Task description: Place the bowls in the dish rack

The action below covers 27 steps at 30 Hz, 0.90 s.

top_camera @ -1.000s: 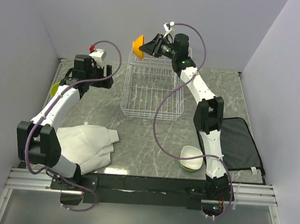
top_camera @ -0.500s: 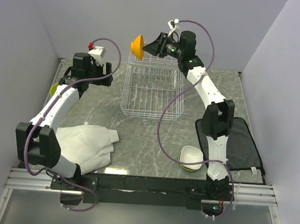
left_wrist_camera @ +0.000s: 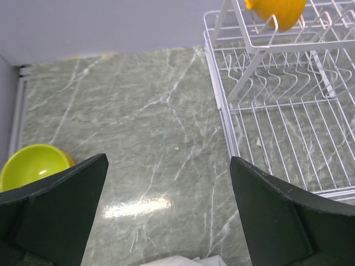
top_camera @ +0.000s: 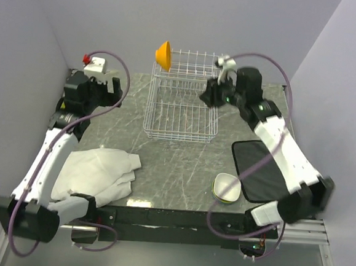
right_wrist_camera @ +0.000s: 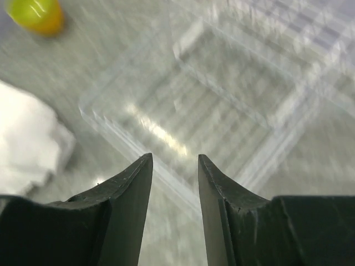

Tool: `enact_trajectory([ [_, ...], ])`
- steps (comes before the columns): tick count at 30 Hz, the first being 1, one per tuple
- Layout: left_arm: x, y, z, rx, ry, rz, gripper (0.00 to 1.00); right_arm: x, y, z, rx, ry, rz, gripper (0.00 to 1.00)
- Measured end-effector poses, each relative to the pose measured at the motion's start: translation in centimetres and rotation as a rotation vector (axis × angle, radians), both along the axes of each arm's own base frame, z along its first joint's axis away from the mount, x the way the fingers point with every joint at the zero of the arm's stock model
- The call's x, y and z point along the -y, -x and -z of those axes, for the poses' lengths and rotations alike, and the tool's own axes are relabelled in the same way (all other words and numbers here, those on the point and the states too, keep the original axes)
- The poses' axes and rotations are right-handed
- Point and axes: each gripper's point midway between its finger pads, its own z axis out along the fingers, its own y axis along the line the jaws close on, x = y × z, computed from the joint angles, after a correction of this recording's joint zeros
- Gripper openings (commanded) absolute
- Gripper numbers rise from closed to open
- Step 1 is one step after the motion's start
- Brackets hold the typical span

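Note:
An orange bowl point(top_camera: 164, 55) point(left_wrist_camera: 276, 11) rests tilted on the back left corner of the white wire dish rack's point(top_camera: 180, 105) point(left_wrist_camera: 288, 111) raised tier. My right gripper point(top_camera: 207, 97) point(right_wrist_camera: 175, 158) hovers over the rack's right side, open, with nothing between its fingers. My left gripper point(top_camera: 98, 93) point(left_wrist_camera: 167, 160) is wide open above bare table left of the rack. A lime bowl point(left_wrist_camera: 30, 166) point(right_wrist_camera: 33, 15) sits by the left wall on an orange one. A stack of bowls point(top_camera: 226, 188), white inside, stands near the front right.
A crumpled white cloth point(top_camera: 101, 170) point(right_wrist_camera: 28, 144) lies at the front left. A black mat point(top_camera: 267, 171) lies at the right, under my right arm. Grey walls close in the back and both sides.
My right gripper let go of the orange bowl, which stays on the rack's upper tier, and swung back right and down. My left gripper opened wider and shifted left.

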Motion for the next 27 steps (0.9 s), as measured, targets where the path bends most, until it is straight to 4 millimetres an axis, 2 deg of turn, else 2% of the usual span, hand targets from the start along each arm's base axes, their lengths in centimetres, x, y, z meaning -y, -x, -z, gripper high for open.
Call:
enact_trajectory([
  [3, -0.9, 1.8, -0.9, 0.048, -0.002, -0.032, 0.99, 2.3, 5.4, 2.1, -0.033, 0.114, 0.089, 0.47],
  [4, -1.1, 2.2, -1.0, 0.06, -0.002, -0.04, 0.99, 2.6, 7.4, 2.8, -0.051, 0.145, 0.105, 0.52],
  [6, -1.6, 2.8, -1.1, 0.078, -0.003, -0.057, 0.99, 2.5, 11.5, 4.4, -0.079, 0.194, 0.09, 0.53],
  [9, -2.0, 3.4, -0.5, 0.079, -0.007, -0.072, 0.99, 2.6, 15.6, 6.9, -0.146, 0.271, 0.044, 0.56],
  [13, -2.1, 3.6, 0.7, 0.056, -0.015, -0.073, 0.99, 3.6, 16.3, 9.3, -0.229, 0.349, 0.067, 0.55],
  [17, -2.2, 3.9, 1.7, 0.04, -0.025, -0.074, 0.99, 4.8, 17.8, 11.9, -0.33, 0.393, 0.086, 0.46],
  [22, -2.7, 4.9, 2.5, 0.029, -0.055, -0.077, 1.0, 5.7, 19.1, 12.9, -0.478, 0.33, 0.183, 0.43],
  [27, -3.2, 5.4, 2.1, 0.04, -0.095, -0.084, 0.99, 3.9, 19.5, 13.7, -0.618, 0.305, 0.286, 0.63],
])
